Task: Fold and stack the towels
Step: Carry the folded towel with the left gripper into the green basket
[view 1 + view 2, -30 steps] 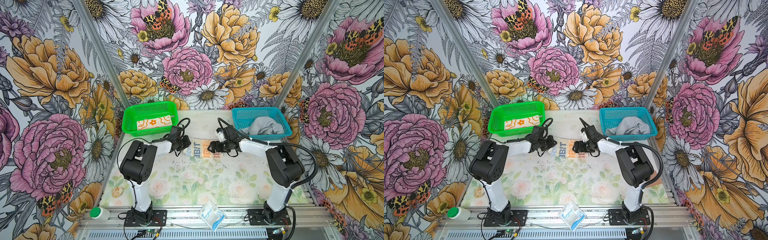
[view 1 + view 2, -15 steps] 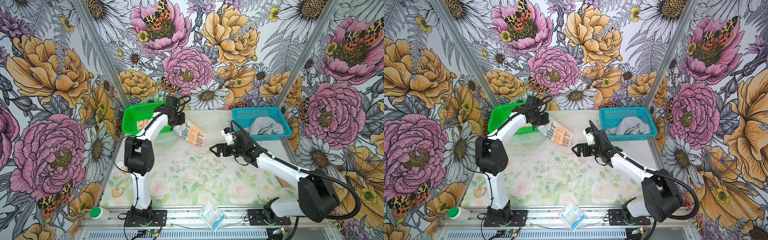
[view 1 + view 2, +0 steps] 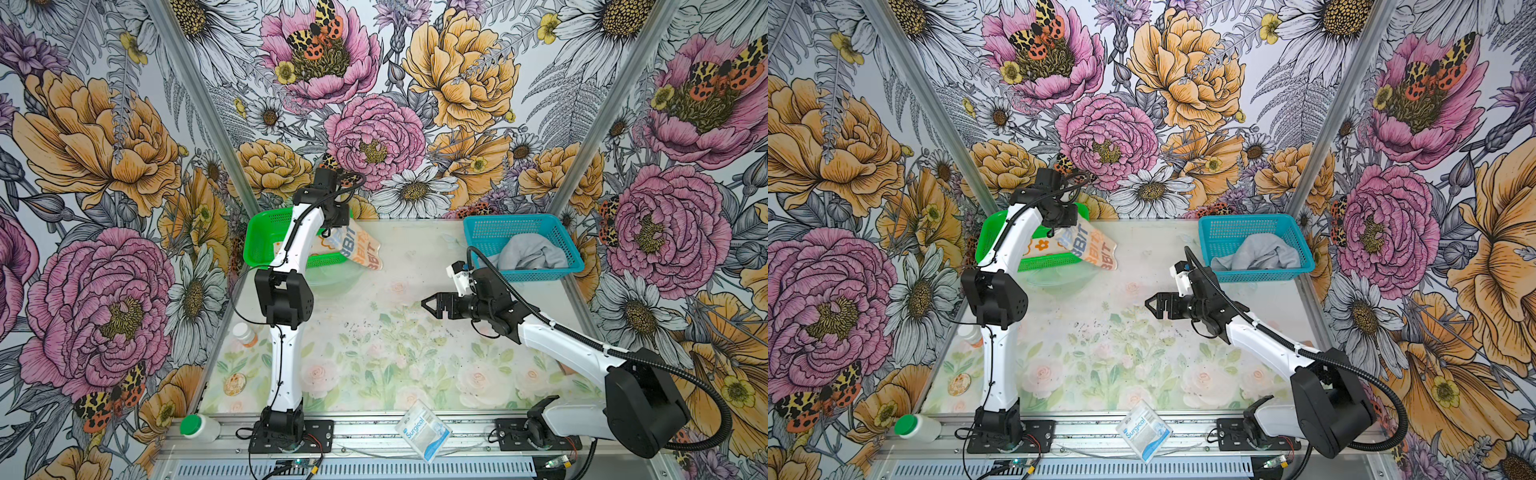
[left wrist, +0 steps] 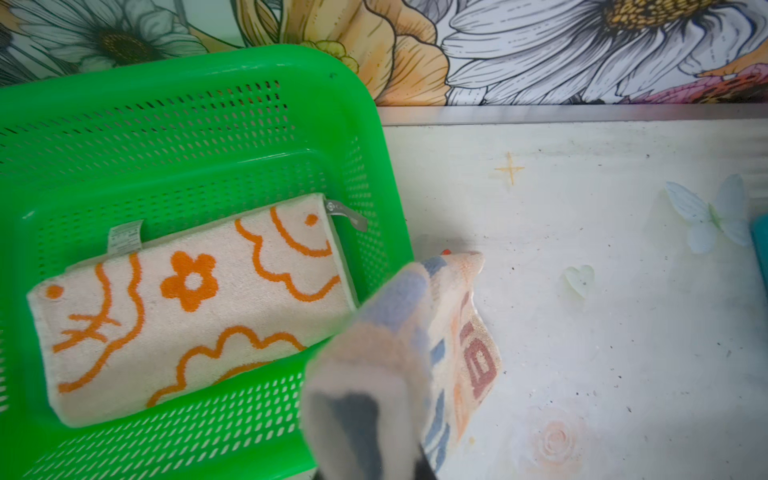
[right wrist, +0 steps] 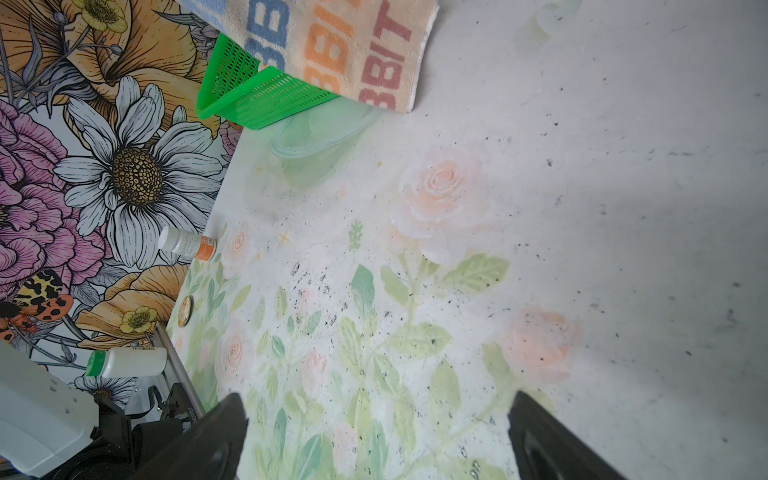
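Note:
The pale "RABBIT" towel [image 3: 362, 250] hangs folded from my left gripper [image 3: 335, 225], which is shut on its top edge above the right rim of the green basket [image 3: 257, 232]. In the left wrist view the held RABBIT towel [image 4: 457, 349] blurs over the jaws. The cream towel with orange flowers [image 4: 187, 303] lies folded flat inside the green basket [image 4: 208, 75]. The grey towel [image 3: 528, 254] sits crumpled in the blue basket [image 3: 519, 219]. My right gripper [image 3: 431, 305] hovers open over the table's middle with nothing between its fingers [image 5: 224, 428].
A clear plastic lid [image 3: 332, 279] lies just in front of the green basket. A small orange-banded bottle [image 3: 245, 334] and a round disc [image 3: 232, 383] sit by the left wall. A green-capped white bottle [image 3: 199, 427] and a "Surgical" packet [image 3: 423, 430] rest on the front rail.
My left arm has lifted the RABBIT towel off the table's middle and carried it back to the green basket. My right gripper has drawn away from it toward the front.

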